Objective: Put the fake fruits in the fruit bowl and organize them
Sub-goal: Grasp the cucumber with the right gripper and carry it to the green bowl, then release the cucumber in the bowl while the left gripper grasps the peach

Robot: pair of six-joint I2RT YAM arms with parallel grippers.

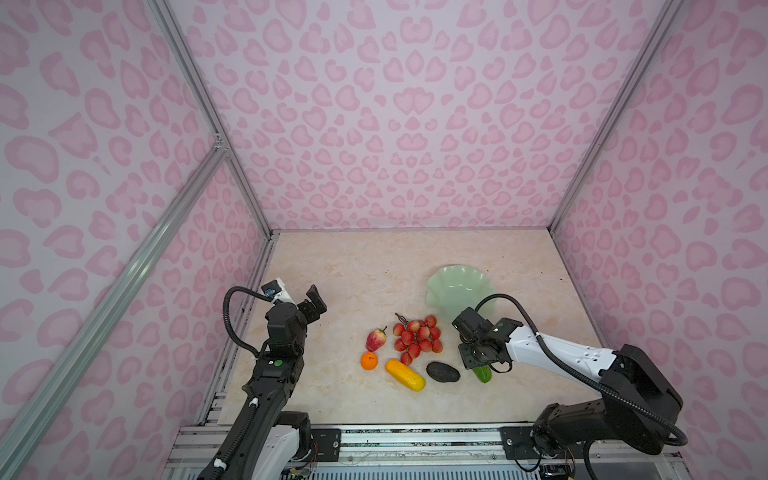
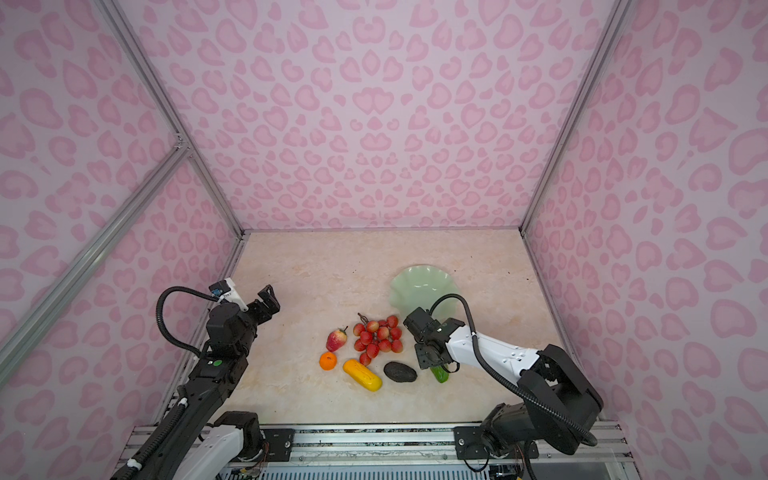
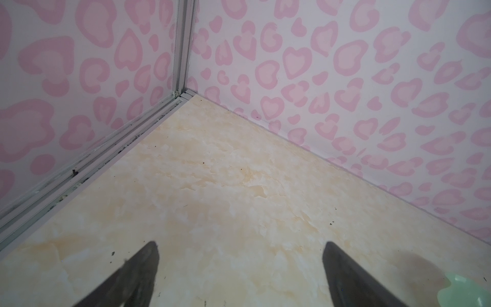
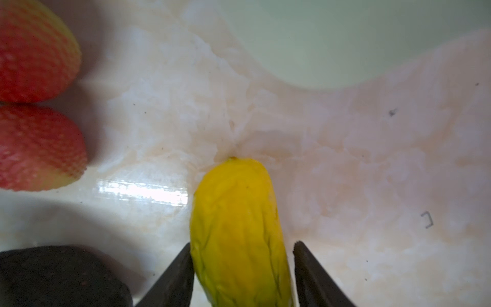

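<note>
**First pick: right claw closing in on the yellow-green oblong**

The fruit bowl [image 1: 455, 286] holds nothing yet; all six fruits lie on the table [image 1: 332, 266] on the bowl's near side, toward the arm bases. The step in hand looks like the first grasp. The right gripper [image 4: 242, 243] is down over the yellow-green oblong [image 4: 236, 226], which lies flat on the table a short way from the bowl's near rim. In the right wrist view the jaws straddle the fruit's body, one finger against its side and a sliver of table showing beside the other, so the claw is partly apart and not yet clamped.

Farther from the bowl lie the black bumpy oval [image 1: 443, 371], the yellow-orange oblong [image 1: 405, 375], the small orange [image 1: 369, 360] and the strawberry-like fruit [image 1: 375, 340]. The red grape-like bunch [image 1: 417, 338] lies near the bowl's near-left rim.

The left gripper [image 3: 240, 243] hangs wide open and empty, well apart from the bowl on its left side.

The next move probably calls for finishing the squeeze, lifting straight up clear of the oval, and carrying the fruit over the bowl's wavy rim. The oblong is rounded, so it may slip or roll.
</note>
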